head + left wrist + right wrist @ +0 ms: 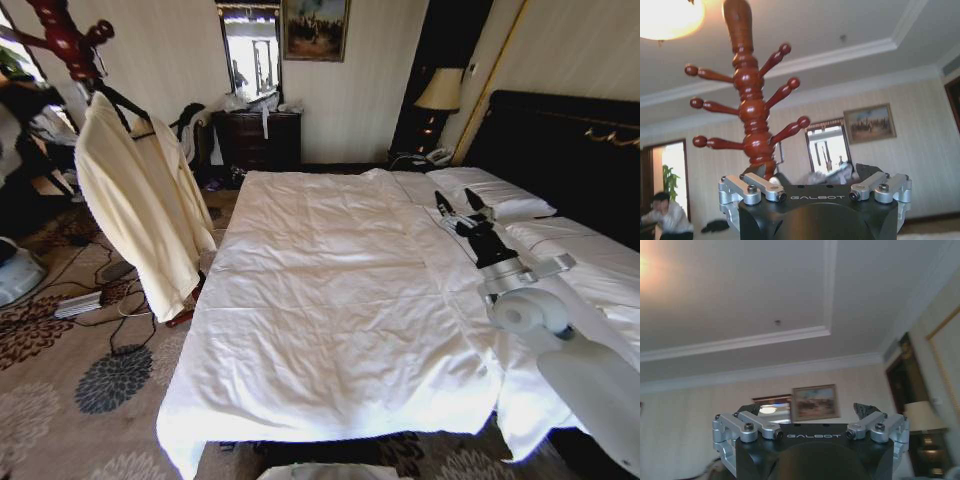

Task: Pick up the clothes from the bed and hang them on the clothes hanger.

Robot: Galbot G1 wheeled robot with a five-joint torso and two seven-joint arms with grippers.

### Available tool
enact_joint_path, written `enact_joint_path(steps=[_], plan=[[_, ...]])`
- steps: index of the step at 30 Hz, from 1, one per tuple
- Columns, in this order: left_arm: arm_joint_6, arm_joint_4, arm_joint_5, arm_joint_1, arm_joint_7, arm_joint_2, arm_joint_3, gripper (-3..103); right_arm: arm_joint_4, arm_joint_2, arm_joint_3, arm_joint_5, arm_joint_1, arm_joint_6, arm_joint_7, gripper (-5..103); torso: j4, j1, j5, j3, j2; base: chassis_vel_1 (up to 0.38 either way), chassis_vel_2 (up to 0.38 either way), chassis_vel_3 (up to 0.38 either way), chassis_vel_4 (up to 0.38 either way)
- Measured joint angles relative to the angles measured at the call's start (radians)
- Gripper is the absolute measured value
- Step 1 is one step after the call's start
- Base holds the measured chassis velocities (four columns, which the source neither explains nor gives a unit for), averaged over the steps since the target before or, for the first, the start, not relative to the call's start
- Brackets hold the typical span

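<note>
Shirt (140, 205) (silky, wrinkly) on hanger (128, 110)

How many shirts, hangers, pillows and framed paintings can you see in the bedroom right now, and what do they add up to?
Shirts: 1, the cream shirt hanging at the wooden coat stand
Hangers: 1, the black hanger inside the shirt's shoulders
Pillows: 2, near pillow and far pillow on the bed
Paintings: 1, the painting on the far wall
Total: 5

The bed (330, 300) is lit brightly by daylight; glare is thrown by a ceiling lamp (667, 17), and edges are bent.
</note>
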Motion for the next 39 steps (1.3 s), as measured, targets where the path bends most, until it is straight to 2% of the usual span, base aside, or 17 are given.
enact_joint_path(steps=[2,4,6,8,12,14,15,17,20,21,24,27,30,31,34,36,39], plan=[[-0.047,-0.040,0.031,0.057,-0.033,-0.046,-0.019,100,0.051,0.073,0.117,-0.051,-0.130,0.007,0.014,100,-0.0021,0.000,-0.0004,0.000,0.000,0.000,0.000,0.000,0.000],[-0.050,-0.049,0.043,0.094,-0.035,-0.063,-0.046,100,0.068,0.103,0.143,-0.065,-0.172,0.012,0.014,100,-0.0033,0.000,-0.0018,0.000,0.000,0.000,0.000,0.000,0.000],[-0.053,-0.043,0.103,0.209,-0.034,-0.086,-0.134,100,0.088,0.154,0.166,-0.094,-0.228,0.034,0.014,100,-0.0026,0.000,0.0001,0.000,0.000,0.000,0.000,0.000,0.000],[-0.060,-0.009,0.161,0.258,-0.027,-0.094,-0.161,100,0.095,0.182,0.172,-0.116,-0.251,0.049,0.013,100,0.0003,0.000,-0.0005,0.000,0.000,0.000,0.000,0.000,0.000],[-0.117,0.086,0.284,0.345,0.031,-0.113,-0.166,100,0.097,0.210,0.173,-0.144,-0.270,0.078,0.012,100,0.0003,0.000,-0.0009,0.000,0.000,0.000,0.000,0.000,0.000],[-0.221,0.180,0.384,0.459,0.085,-0.181,-0.162,100,0.079,0.230,0.167,-0.177,-0.276,0.109,0.012,100,-0.0009,0.000,-0.0007,0.000,0.000,0.000,0.000,0.000,0.000],[-0.221,0.180,0.384,0.459,0.085,-0.181,-0.162,100,0.079,0.230,0.167,-0.177,-0.276,0.109,0.012,100,-0.0009,0.000,-0.0007,0.000,0.000,0.000,0.000,0.000,0.000],[-0.275,0.209,0.418,0.560,0.104,-0.267,-0.184,100,0.060,0.241,0.162,-0.206,-0.281,0.131,0.008,100,-0.0008,0.001,-0.0014,0.001,0.000,0.000,0.000,0.000,0.000],[-0.307,0.193,0.456,0.680,0.114,-0.394,-0.243,100,0.027,0.247,0.162,-0.245,-0.295,0.161,0.003,100,-0.0004,0.000,-0.0015,0.000,0.000,0.000,0.000,0.000,0.000],[-0.307,0.193,0.456,0.680,0.114,-0.394,-0.243,100,0.027,0.247,0.162,-0.245,-0.295,0.161,0.003,100,-0.0004,0.000,-0.0015,0.000,0.000,0.000,0.000,0.000,0.000],[-0.307,0.102,0.497,0.779,0.103,-0.475,-0.316,100,0.010,0.258,0.173,-0.274,-0.309,0.187,0.002,100,-0.0009,0.001,-0.0006,0.000,0.000,0.000,0.000,0.000,0.000],[-0.248,-0.022,0.530,0.885,0.067,-0.512,-0.413,100,0.021,0.271,0.185,-0.301,-0.333,0.192,0.005,100,-0.0010,0.001,-0.0003,0.000,0.000,0.000,0.000,0.000,0.000],[-0.190,-0.178,0.630,1.093,0.054,-0.561,-0.558,100,0.061,0.298,0.190,-0.355,-0.382,0.196,0.011,100,-0.0004,0.000,-0.0003,0.000,0.000,0.000,0.000,0.000,0.000],[-0.190,-0.178,0.630,1.093,0.054,-0.561,-0.558,100,0.061,0.298,0.190,-0.355,-0.382,0.196,0.011,100,-0.0004,0.000,-0.0003,0.000,0.000,0.000,0.000,0.000,0.000],[-0.177,-0.314,0.734,1.285,0.060,-0.675,-0.656,100,0.109,0.350,0.165,-0.409,-0.427,0.197,0.012,100,0.0000,0.000,-0.0004,0.000,0.000,0.000,0.000,0.000,0.000],[-0.166,-0.387,0.788,1.362,0.067,-0.754,-0.681,100,0.141,0.380,0.143,-0.432,-0.446,0.197,0.016,100,-0.0010,0.000,-0.0007,0.000,0.000,0.000,0.000,0.000,0.000],[-0.138,-0.483,0.855,1.452,0.076,-0.854,-0.697,100,0.186,0.406,0.120,-0.460,-0.476,0.196,0.024,100,-0.0002,0.000,-0.0005,0.000,0.000,0.000,0.000,0.000,0.000]])
